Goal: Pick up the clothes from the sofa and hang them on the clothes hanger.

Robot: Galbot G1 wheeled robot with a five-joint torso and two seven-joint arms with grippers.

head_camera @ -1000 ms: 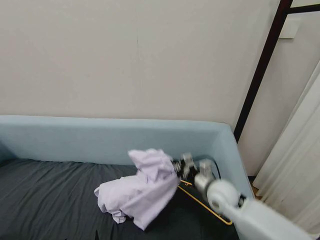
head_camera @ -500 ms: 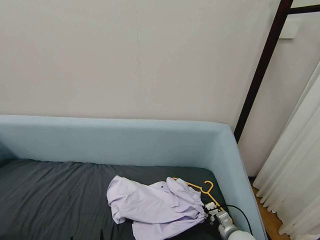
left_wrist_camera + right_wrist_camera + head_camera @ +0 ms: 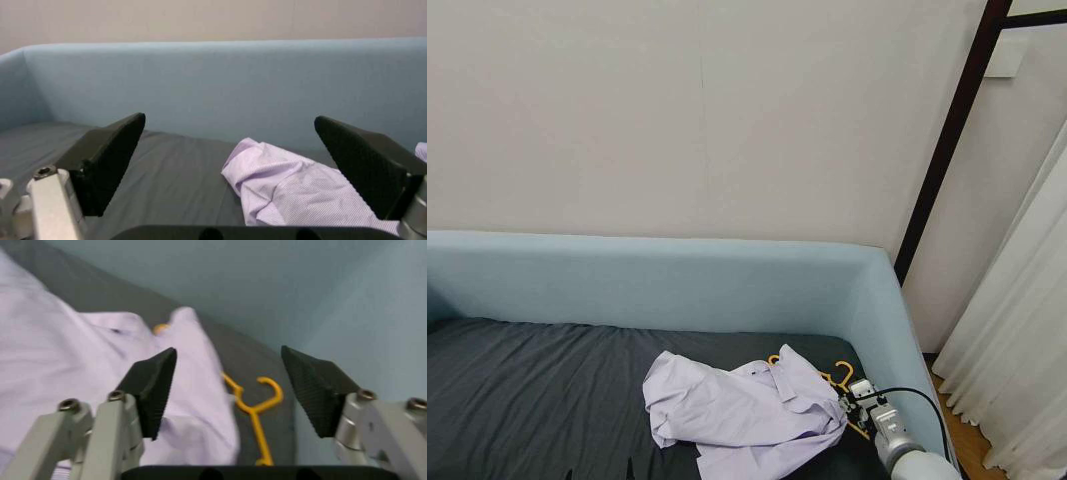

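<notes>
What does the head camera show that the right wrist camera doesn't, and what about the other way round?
The head view adds the room: a beige wall, a dark pole, a white curtain and the sofa with its long blue back. The right wrist view adds detail: the right gripper has its fingers open, framing the yellow hanger and its bare hook. Both share the lilac shirt crumpled on the dark seat, the hanger partly under it, and the right gripper beside the shirt.
</notes>
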